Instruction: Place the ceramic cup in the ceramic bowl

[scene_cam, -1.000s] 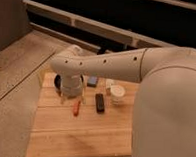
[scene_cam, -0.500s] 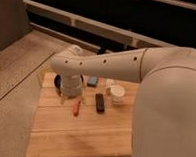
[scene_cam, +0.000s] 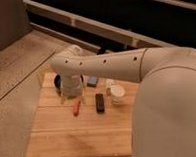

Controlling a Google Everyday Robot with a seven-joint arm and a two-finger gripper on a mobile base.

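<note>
Nothing shifting over last second: gripper (scene_cam: 72,95) hanging empty, fingers spread, over ceramic bowl (scene_cam: 56,82) edge. Untouched ceramic cup (scene_cam: 116,92) sitting on wooden table (scene_cam: 78,137) at 3 o'clock of gripper, apart, beyond black remote (scene_cam: 99,102). Pick not yet beginning

Everything crowds in to the left of the ceramic cup (scene_cam: 116,93). A flat black bar (scene_cam: 99,102) lies just beside it, a small red thing (scene_cam: 76,108) sits farther left, and a grey-blue block (scene_cam: 93,81) is behind and to the left. Beyond those is the ceramic bowl (scene_cam: 56,83), with the gripper (scene_cam: 73,95) hanging over its edge, fingers spread. The white arm (scene_cam: 107,66) stretches across above and behind the cup, closing off that side. To the right of the cup, the robot's bulky body (scene_cam: 169,112) fills the way. In front of the cup, the wooden table (scene_cam: 78,137) shows bare planks with room to come in.
</note>
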